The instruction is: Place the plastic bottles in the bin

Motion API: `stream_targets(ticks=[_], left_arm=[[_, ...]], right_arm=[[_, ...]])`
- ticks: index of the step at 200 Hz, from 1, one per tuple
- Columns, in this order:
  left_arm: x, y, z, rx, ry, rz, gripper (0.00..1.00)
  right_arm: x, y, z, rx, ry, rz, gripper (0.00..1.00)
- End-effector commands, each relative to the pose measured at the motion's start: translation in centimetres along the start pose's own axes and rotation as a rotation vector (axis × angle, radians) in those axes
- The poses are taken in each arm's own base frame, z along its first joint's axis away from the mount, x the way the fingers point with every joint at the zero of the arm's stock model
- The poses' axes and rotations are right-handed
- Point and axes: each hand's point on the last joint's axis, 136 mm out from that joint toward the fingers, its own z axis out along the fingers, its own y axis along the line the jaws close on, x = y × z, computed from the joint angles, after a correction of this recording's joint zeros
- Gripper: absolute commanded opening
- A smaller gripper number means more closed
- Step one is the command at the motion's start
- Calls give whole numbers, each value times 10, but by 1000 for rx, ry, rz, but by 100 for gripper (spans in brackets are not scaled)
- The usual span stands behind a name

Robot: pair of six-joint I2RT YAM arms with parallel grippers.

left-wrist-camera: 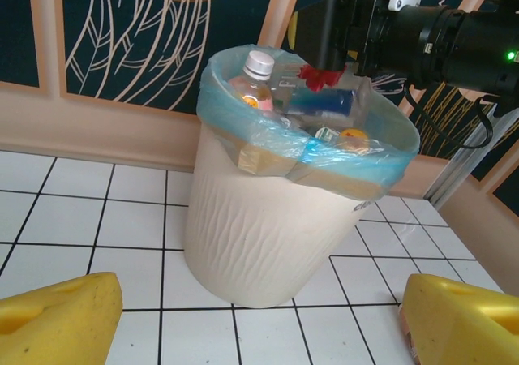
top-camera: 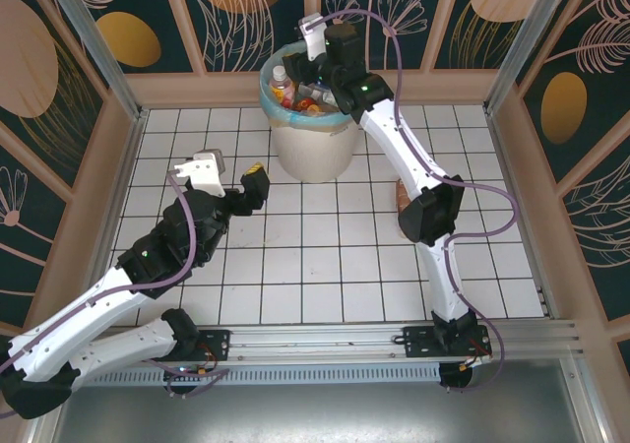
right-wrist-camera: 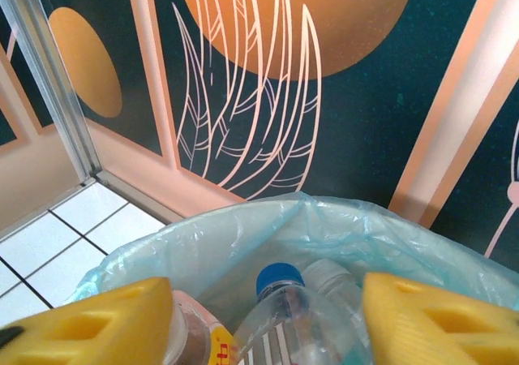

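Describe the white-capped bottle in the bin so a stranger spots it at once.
Find the round off-white bin by the far wall, lined with a light blue bag. On the left of the heap inside stands the white-capped bottle. Its cap pokes above the rim; its neighbours lie lower.

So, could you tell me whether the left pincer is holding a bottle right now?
No, the left pincer stands open with nothing between its yellow fingers, facing the bin.
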Motion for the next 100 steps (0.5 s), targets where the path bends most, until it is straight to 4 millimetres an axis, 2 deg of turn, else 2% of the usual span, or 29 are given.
stream_targets(ticks=[1, 21, 46, 74, 100], left_arm=[[-4, 7, -4, -27, -11, -22, 89], [-1, 9, -4, -36, -3, -26, 89], [2, 13, -4, -49, -5, -35, 89], [6, 10, 0, -45, 9, -23, 89], [8, 11, 1, -56, 15, -15, 89]], right_arm=[[0, -1, -5, 17, 13, -27, 52], [26, 0, 4, 9, 84, -44, 41], [50, -4, 9, 11, 155, -42, 34], [75, -11, 12, 40, 222, -44, 33], [97, -10, 15, 33, 270, -55, 38]])
